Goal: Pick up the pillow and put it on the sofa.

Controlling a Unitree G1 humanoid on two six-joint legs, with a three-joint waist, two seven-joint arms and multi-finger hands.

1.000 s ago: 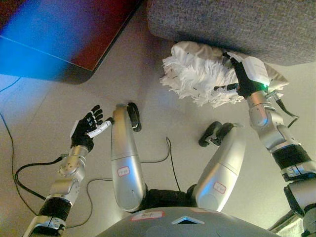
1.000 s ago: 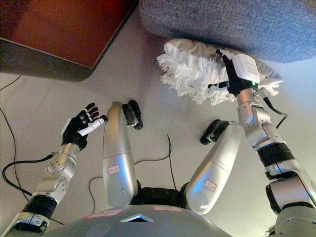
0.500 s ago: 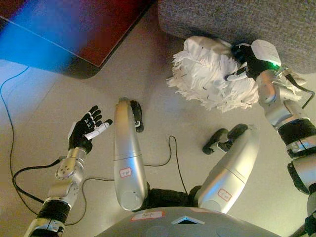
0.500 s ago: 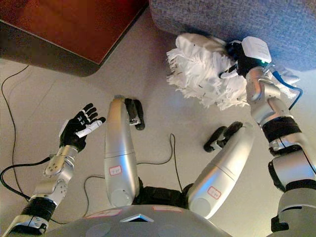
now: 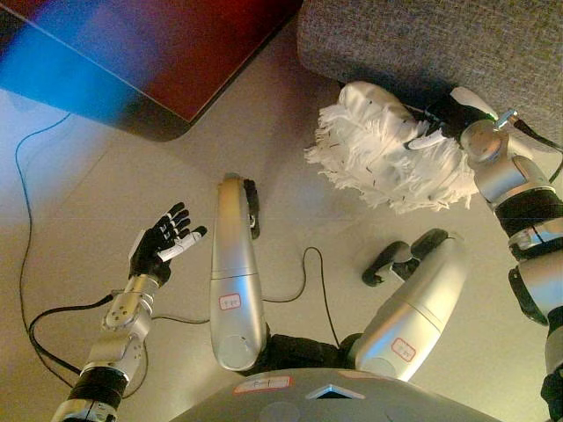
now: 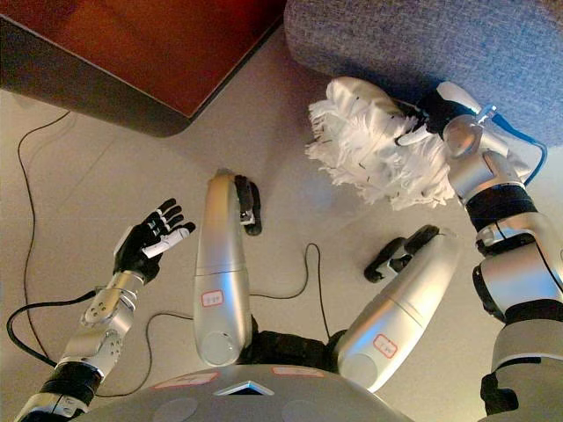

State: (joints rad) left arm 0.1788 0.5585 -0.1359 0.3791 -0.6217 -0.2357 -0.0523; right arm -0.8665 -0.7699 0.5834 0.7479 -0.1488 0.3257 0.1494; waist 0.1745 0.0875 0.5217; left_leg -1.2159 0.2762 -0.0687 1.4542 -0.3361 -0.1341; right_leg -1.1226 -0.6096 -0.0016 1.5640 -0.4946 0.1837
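A white shaggy pillow (image 5: 383,149) lies on the floor in front of the grey sofa (image 5: 440,44), which runs along the top right. My right hand (image 5: 442,119) is curled into the pillow's right side and holds it; it also shows in the right eye view (image 6: 428,112). My left hand (image 5: 163,249) is open and empty over the floor at the lower left, fingers spread.
A dark red-brown table or cabinet (image 5: 158,53) fills the upper left, its rounded corner near the sofa's left end. Beige floor (image 5: 281,167) lies between them and under the pillow.
My right hand has moved down and curled its fingers into the pillow's right side. The camera has shifted, so the whole scene sits a little lower and to the right.
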